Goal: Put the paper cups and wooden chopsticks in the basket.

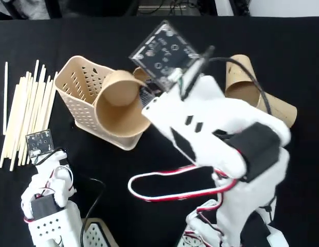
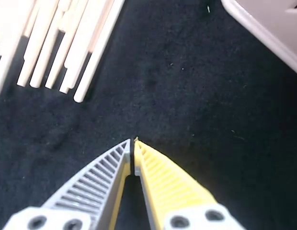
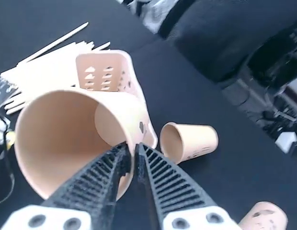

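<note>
A tan paper cup [image 1: 120, 105] hangs tilted over the cream perforated basket [image 1: 80, 87], its mouth toward the camera. My right gripper [image 3: 134, 146] is shut on the cup's rim [image 3: 67, 134], one black finger inside and one outside. The basket [image 3: 110, 72] stands just behind the cup. Wooden chopsticks [image 1: 25, 113] lie in a loose bundle to the left of the basket. My left gripper [image 2: 133, 142] is shut and holds nothing, low over the black cloth beside the chopstick ends [image 2: 67, 48]. A basket corner [image 2: 268, 28] shows nearby.
A second cup [image 3: 189, 141] lies on its side past the basket. Two more cups [image 1: 242, 77] [image 1: 277, 108] lie at the right of the table. A red and white cable [image 1: 164, 182] loops in front of the right arm. Black cloth covers the table.
</note>
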`<state>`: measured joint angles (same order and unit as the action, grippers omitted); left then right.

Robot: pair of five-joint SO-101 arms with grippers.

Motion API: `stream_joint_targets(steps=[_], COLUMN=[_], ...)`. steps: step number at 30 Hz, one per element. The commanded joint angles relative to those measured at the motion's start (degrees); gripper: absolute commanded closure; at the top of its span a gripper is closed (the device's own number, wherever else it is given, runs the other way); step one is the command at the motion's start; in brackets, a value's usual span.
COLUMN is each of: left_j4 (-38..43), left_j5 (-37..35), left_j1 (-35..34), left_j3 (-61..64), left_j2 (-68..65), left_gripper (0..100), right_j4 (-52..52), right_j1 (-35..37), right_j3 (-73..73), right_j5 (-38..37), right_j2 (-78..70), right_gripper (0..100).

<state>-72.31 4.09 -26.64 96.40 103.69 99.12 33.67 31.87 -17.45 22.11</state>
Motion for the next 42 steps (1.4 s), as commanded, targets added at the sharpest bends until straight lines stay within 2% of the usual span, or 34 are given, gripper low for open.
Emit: stream_joint_targets(steps=[1, 8, 13, 19, 25, 29, 35, 37, 42], left_j4=[-0.44, -0.44, -0.44, -0.44, -0.44, -0.44, -0.44, -0.44, -0.44], left_j5=[-0.44, -0.44, -0.44, -0.44, -0.44, -0.44, -0.44, -0.44, -0.44], left_j1=[-0.22, -0.22, -0.22, -0.22, -0.22, -0.22, -0.22, -0.22, -0.22], left_j3=[0.92, 0.92, 0.92, 0.92, 0.92, 0.92, 0.92, 0.92, 0.92], left_j2=[0.53, 0.53, 0.53, 0.53, 0.53, 0.53, 0.53, 0.53, 0.53], left_gripper=[97, 97, 97, 97, 97, 97, 97, 97, 97], right_j4=[2.11, 1.32, -0.18, 0.62, 1.85, 1.76, 1.67, 1.67, 1.85], right_j1=[1.05, 0.88, -0.79, -6.68, -7.03, -6.86, -6.77, -5.10, 1.05], right_j3=[-2.68, -5.05, -4.26, 6.37, 11.82, 11.91, 11.91, 11.82, 11.56], right_j5=[0.62, 0.44, 0.26, 0.26, 0.62, 0.53, 0.26, -0.09, -6.95], right_j2=[0.84, -0.13, -7.43, -18.15, -24.48, -23.43, -17.63, -15.96, -13.14], right_gripper=[98.7, 98.7, 98.6, 98.4, 98.3, 97.6, 78.2, 78.5, 81.3])
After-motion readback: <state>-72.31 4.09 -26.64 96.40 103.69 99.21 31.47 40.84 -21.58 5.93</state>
